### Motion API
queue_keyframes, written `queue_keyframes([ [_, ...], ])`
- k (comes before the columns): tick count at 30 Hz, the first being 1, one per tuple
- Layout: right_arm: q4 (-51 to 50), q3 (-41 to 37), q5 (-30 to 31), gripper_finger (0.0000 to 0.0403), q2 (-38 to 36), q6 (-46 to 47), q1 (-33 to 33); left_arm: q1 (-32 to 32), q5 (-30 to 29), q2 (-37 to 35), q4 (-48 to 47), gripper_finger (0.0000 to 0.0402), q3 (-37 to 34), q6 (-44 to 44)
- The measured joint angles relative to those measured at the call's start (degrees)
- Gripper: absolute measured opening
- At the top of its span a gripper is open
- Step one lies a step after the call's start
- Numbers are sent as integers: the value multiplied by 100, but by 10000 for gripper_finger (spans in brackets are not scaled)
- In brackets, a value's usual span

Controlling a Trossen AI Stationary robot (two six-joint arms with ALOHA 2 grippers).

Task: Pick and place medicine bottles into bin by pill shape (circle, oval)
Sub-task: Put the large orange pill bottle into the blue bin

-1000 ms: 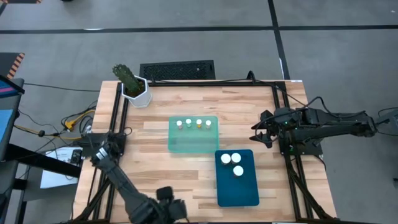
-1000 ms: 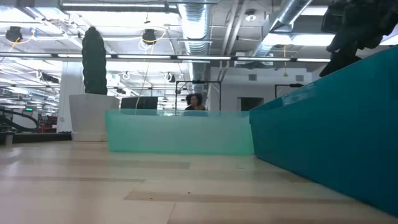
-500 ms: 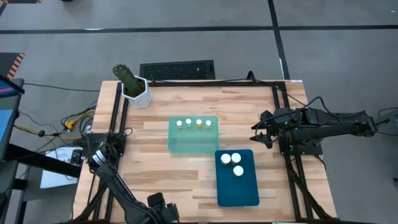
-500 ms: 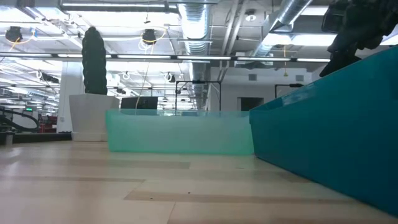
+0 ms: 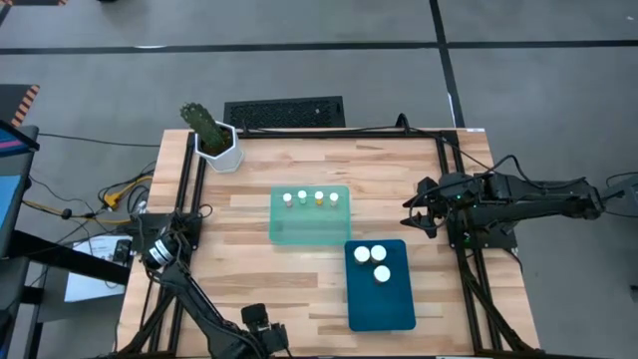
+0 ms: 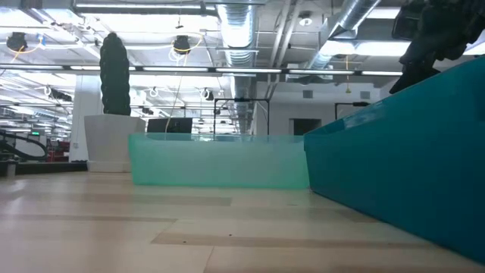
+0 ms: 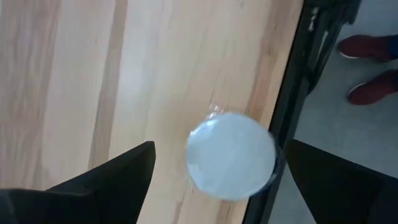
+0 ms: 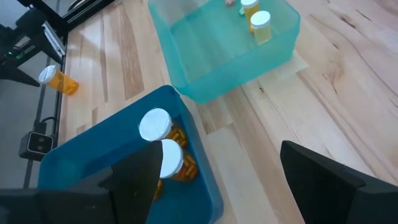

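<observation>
Logged drift of left hand toward tabletop's near-left edge over last second; fingers apart, straddling the last wide bottle beside the frame rail. Likely grasp next, then blue bin. Right hand parked, fingers apart.

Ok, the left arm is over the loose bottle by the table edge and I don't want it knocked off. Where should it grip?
Come straight down and close on the body just under the cap. The bottle shows a full round cap in the left wrist view, so it seems upright. It lies between the left gripper's open fingers, and the frame rail crowds one side.
</observation>
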Motion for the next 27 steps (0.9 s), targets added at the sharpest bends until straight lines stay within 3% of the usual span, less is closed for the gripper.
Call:
queue_keyframes([
  [12,-57,-2,2,333,0,-2,0,148,255,2,279,294,-174,717],
  [27,-57,-2,2,333,0,-2,0,188,487,2,274,199,-174,670],
])
